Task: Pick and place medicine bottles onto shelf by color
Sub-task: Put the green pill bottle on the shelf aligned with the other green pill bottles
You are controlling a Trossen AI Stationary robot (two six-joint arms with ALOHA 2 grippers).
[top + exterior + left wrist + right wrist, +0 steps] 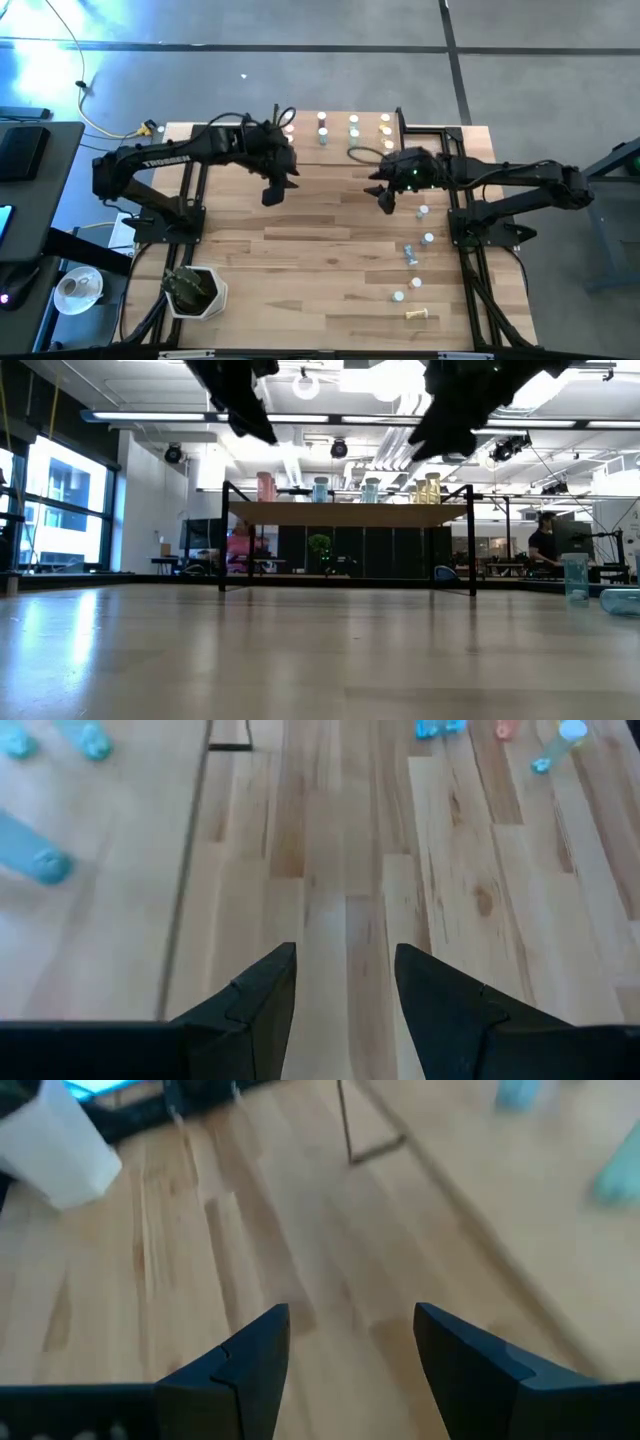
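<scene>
Since both end effectors are held above the table with nothing between open fingers, a pick is judged pending. Left end effector [272, 190] and right end effector [385, 200] are moving before the shelf [350, 513]; loose medicine bottles [412, 255] are strung along the right edge, others are grouped on the shelf, apparently by colour.

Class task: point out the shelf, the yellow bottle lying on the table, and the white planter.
shelf [350, 513], low view, front edge of its board.
yellow bottle [421, 316], high view, middle of its body.
white planter [216, 296], high view, its rim.
</scene>
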